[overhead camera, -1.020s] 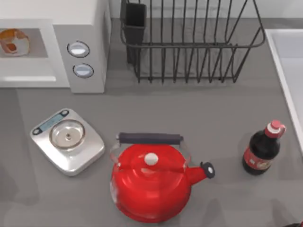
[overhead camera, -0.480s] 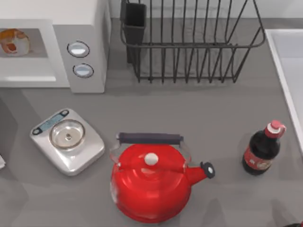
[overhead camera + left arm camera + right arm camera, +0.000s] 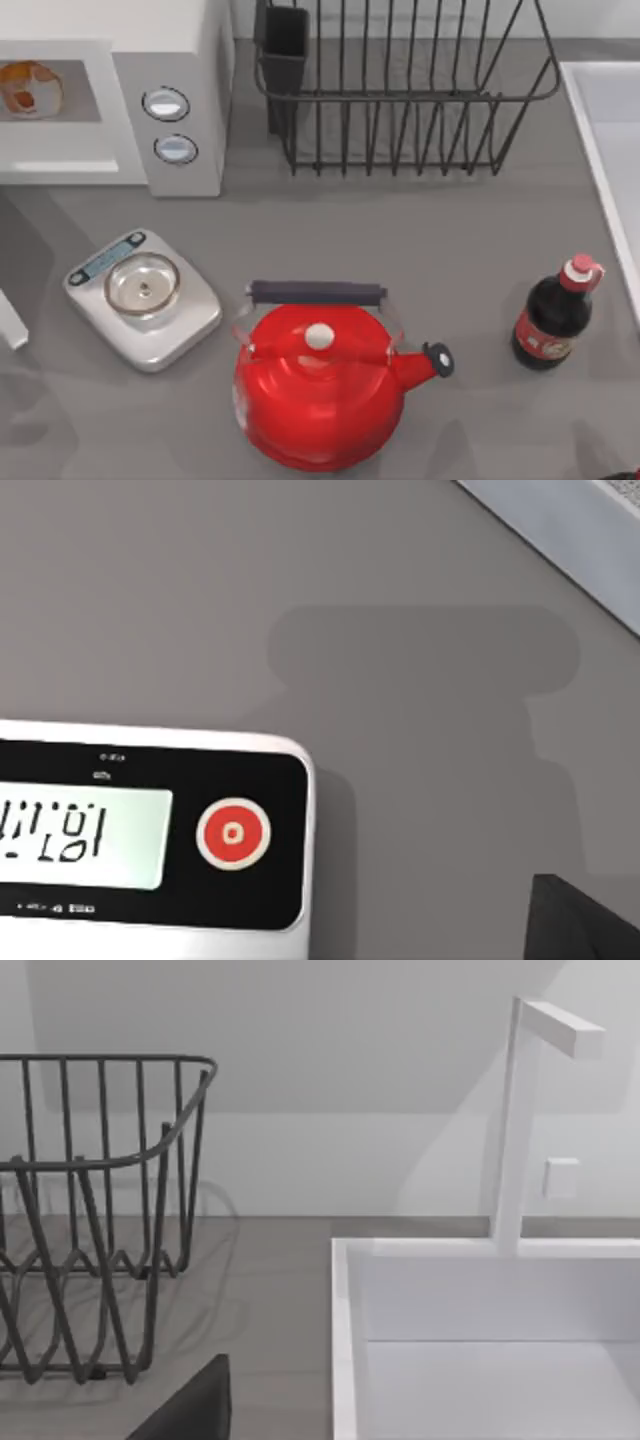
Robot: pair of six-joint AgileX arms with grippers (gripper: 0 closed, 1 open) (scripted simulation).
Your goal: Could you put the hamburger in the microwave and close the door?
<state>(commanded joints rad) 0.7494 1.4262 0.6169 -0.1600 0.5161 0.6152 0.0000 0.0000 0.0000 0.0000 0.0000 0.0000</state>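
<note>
Left gripper (image 3: pixel 588 922) is seen as a dark edge above the grey table (image 3: pixel 420 570), near the display end of the silver scale (image 3: pixel 150 830); how far it is open cannot be told. Right gripper (image 3: pixel 190 1408) is glimpsed near the wire rack (image 3: pixel 100 1210) and the white sink (image 3: pixel 345 1340), and its opening cannot be told either. The hamburger (image 3: pixel 30 88) is lodged inside the cavity of the microwave (image 3: pixel 170 40), beside its 2 knobs. The door (image 3: pixel 10 322) is still open, swinging toward closed at the table's left edge.
</note>
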